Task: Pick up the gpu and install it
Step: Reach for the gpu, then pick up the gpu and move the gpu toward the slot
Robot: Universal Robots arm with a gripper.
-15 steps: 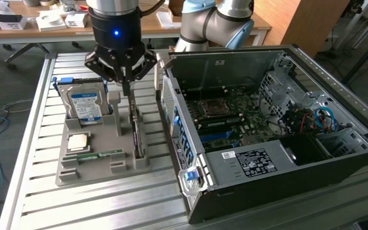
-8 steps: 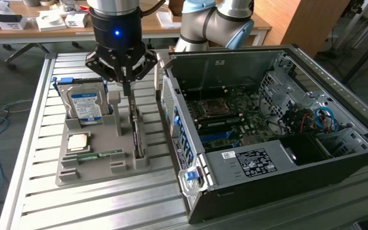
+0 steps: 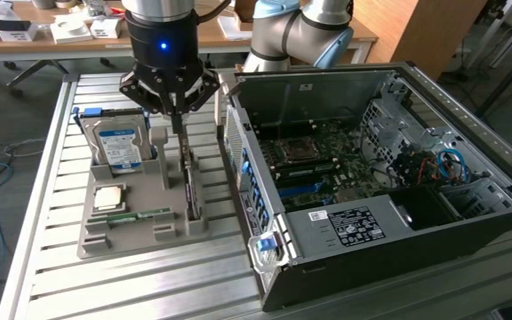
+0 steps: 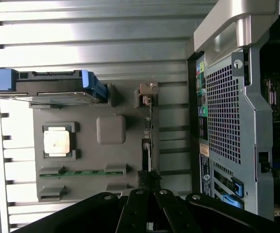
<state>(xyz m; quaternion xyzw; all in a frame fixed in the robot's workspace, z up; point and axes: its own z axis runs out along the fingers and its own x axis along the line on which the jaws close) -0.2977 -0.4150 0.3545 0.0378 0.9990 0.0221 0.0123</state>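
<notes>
The gpu (image 3: 189, 181) stands on edge in a slot of the grey holder tray (image 3: 136, 237). It is a thin dark card, seen edge-on in the wrist view as the gpu (image 4: 149, 141). My gripper (image 3: 178, 128) hangs straight over the card with its fingers shut together. In the wrist view the gripper (image 4: 149, 178) has its dark tips right at one end of the card's top edge. The tips do not pinch the card but only meet above it.
The tray also carries a silver blue-labelled hard drive (image 3: 118, 143), a CPU (image 3: 109, 197) and a green RAM stick (image 3: 136, 217). An open computer case (image 3: 372, 220) lies at the exterior view's right, with its motherboard (image 3: 323, 163) exposed. Everything rests on a slatted metal table (image 3: 149, 287).
</notes>
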